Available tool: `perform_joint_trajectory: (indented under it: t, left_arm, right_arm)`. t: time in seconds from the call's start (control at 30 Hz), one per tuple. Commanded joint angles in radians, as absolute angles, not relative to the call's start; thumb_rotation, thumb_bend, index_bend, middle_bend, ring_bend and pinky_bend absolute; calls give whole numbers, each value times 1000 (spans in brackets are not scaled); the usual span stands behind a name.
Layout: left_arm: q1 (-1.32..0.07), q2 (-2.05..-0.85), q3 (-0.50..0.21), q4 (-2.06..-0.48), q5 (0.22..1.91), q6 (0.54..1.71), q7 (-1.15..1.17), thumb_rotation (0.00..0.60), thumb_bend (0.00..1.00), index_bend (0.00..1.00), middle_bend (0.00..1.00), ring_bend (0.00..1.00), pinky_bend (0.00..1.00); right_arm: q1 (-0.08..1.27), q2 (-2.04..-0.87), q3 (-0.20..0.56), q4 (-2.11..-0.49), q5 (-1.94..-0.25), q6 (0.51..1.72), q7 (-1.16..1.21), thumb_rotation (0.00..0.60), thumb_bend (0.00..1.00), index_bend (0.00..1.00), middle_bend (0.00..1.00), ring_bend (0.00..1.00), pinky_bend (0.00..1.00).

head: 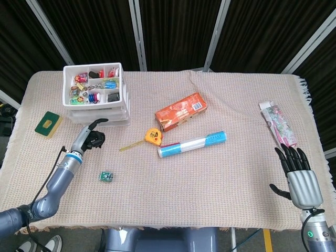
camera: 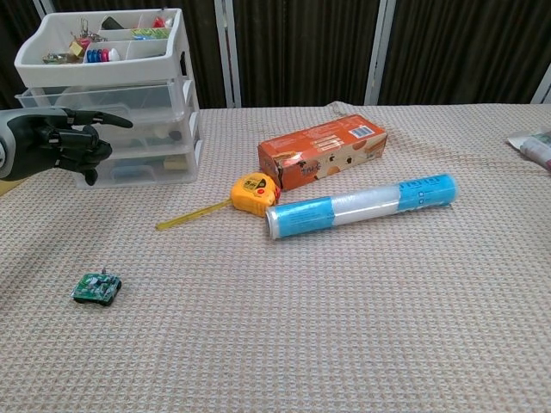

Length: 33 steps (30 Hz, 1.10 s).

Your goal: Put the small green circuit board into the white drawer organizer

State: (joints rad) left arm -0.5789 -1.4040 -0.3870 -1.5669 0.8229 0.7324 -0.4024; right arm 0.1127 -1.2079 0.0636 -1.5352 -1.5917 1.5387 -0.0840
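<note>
My left hand (camera: 65,142) hangs curled on nothing, one finger straight, before the white plastic drawer organizer (camera: 116,107). The flat green circuit board (camera: 96,288) lies on the woven tabletop (camera: 344,327); my right hand (head: 300,176) is spread.

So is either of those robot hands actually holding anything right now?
No. The left hand has its fingers curled in with one pointing out, holding nothing. The right hand is open and empty. The small green circuit board lies untouched on the table.

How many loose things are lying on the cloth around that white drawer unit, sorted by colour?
Green: 2, the small circuit board and a flat green pad
Orange: 1, a carton
Yellow: 1, a tape measure
Blue and white: 1, a tube
Patterned pink: 1, a packet
Total: 6
</note>
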Motion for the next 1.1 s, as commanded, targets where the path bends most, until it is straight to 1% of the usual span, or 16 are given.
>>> perform_joint_trajectory:
  t: [0.03,0.23,0.37,0.43,0.53,0.63,0.7,0.83,0.97,1.1]
  left_arm:
    - [-560,-1397,-379,-1575,848,751,-417,600,950,208,814,810,623]
    - [-526,-1379,-363,-1589,886,771,-442,600,951,206,814,811,623]
    - [-508,-1366,-366,-1605,902,775,-475,600,951,206,814,811,623]
    - [-499,-1362,-363,-1612,923,790,-478,600,950,205,814,811,623]
    - [-485,-1356,-341,-1625,975,831,-449,600,952,205,814,811,623]
    - [-473,-1351,-307,-1640,1044,905,-365,600,952,207,814,811,623]
    - [-464,-1349,-287,-1657,1100,974,-295,600,950,210,814,810,623]
    - [-455,-1317,-277,-1723,1155,1052,-196,600,950,207,816,811,624]
    - [-466,-1276,-280,-1768,1159,1108,-31,600,946,152,819,817,626]
    - [-493,-1250,-291,-1803,1097,1156,195,600,920,140,824,818,629]
  right_arm:
    - [113,-1208,64,-1536,-1591,1538,-84,600,11,8,0,0,0]
    - [113,-1208,64,-1537,-1592,1539,-85,600,11,7,0,0,0]
    - [112,-1208,64,-1537,-1592,1541,-87,600,11,8,0,0,0]
    - [112,-1209,65,-1537,-1592,1542,-87,600,11,8,0,0,0]
    - [112,-1209,65,-1537,-1591,1541,-87,600,11,8,0,0,0]
    - [112,-1208,65,-1537,-1591,1541,-86,600,12,8,0,0,0]
    - [112,-1208,65,-1537,-1592,1541,-85,600,12,8,0,0,0]
    - [112,-1209,65,-1536,-1592,1541,-86,600,11,8,0,0,0]
    - [112,-1209,65,-1537,-1592,1541,-87,600,12,8,0,0,0]
    - [111,-1209,64,-1538,-1592,1541,-88,600,11,8,0,0,0]
